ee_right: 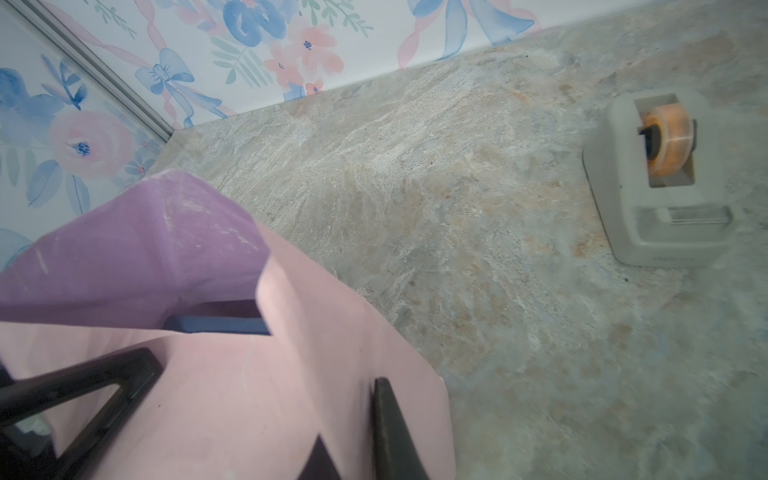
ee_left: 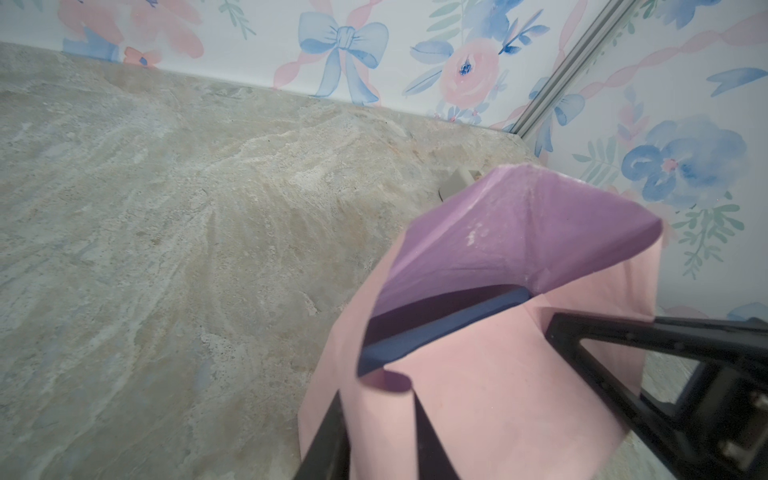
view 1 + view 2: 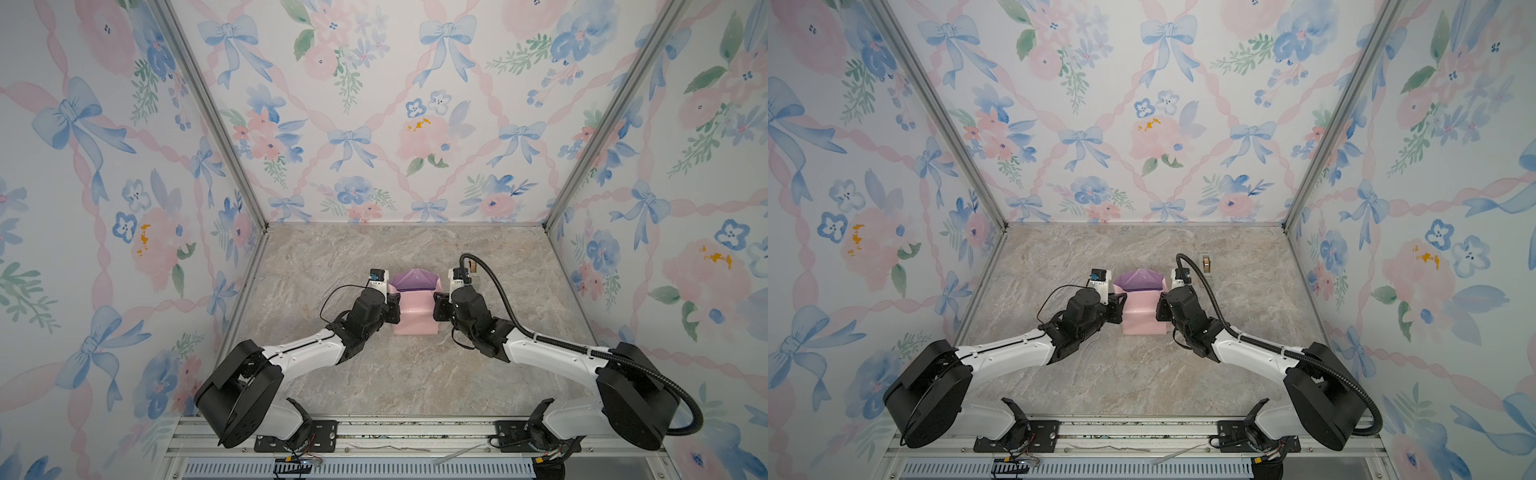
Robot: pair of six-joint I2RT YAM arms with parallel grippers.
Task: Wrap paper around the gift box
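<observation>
Now left pincer (image 3: 394, 307) and right pincer (image 3: 437, 306) on paper (image 3: 414, 318) around gift box (image 2: 436, 328).

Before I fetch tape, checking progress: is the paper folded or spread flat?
Folded: the paper drapes pink-side-out over the gift box, far end open.

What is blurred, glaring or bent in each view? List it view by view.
In both top views, light is even and shadows faint, but the wide lens splays the wall posts outward. In the left wrist view, the left hand is soft up close; the paper shows faint sheen. In the right wrist view, the tape dispenser and the table near it look slightly soft.
</observation>
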